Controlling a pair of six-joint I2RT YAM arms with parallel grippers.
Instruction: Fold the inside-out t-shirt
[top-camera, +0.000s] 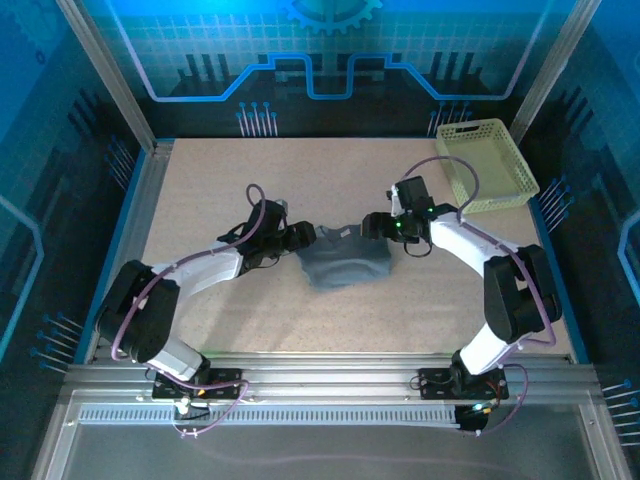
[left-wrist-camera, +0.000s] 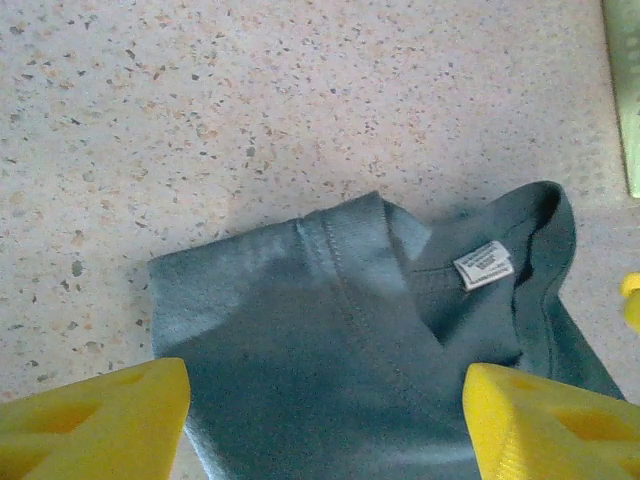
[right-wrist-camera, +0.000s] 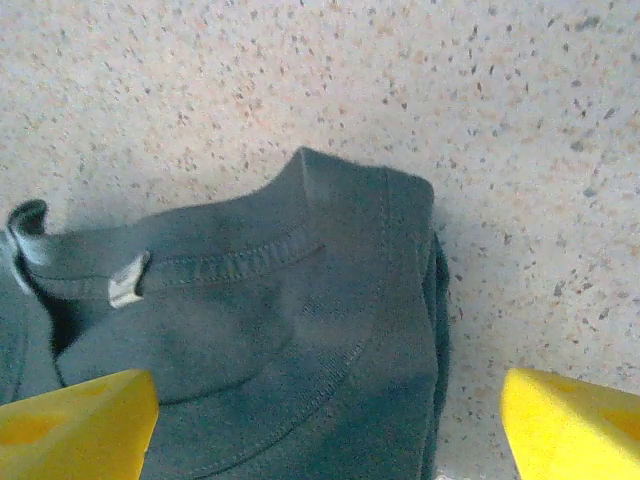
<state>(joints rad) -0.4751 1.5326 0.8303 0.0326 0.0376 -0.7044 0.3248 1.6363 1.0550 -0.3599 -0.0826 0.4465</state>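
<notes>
The inside-out t-shirt (top-camera: 345, 262) lies as a small folded dark grey bundle in the middle of the table. My left gripper (top-camera: 306, 238) hovers at its left end and my right gripper (top-camera: 374, 226) at its right end, both near the collar. In the left wrist view the shirt (left-wrist-camera: 340, 340) lies flat with its white label (left-wrist-camera: 484, 265) showing, and the left gripper (left-wrist-camera: 325, 425) stands open, yellow fingers (left-wrist-camera: 90, 420) wide apart over the cloth. In the right wrist view the folded collar corner of the shirt (right-wrist-camera: 260, 330) lies under the open right gripper (right-wrist-camera: 325, 430), with nothing pinched.
A pale yellow-green basket (top-camera: 487, 165) stands at the back right corner. Speckled tabletop (top-camera: 220, 180) surrounds the shirt. Metal rails (top-camera: 140, 200) border the table on the left, right and front.
</notes>
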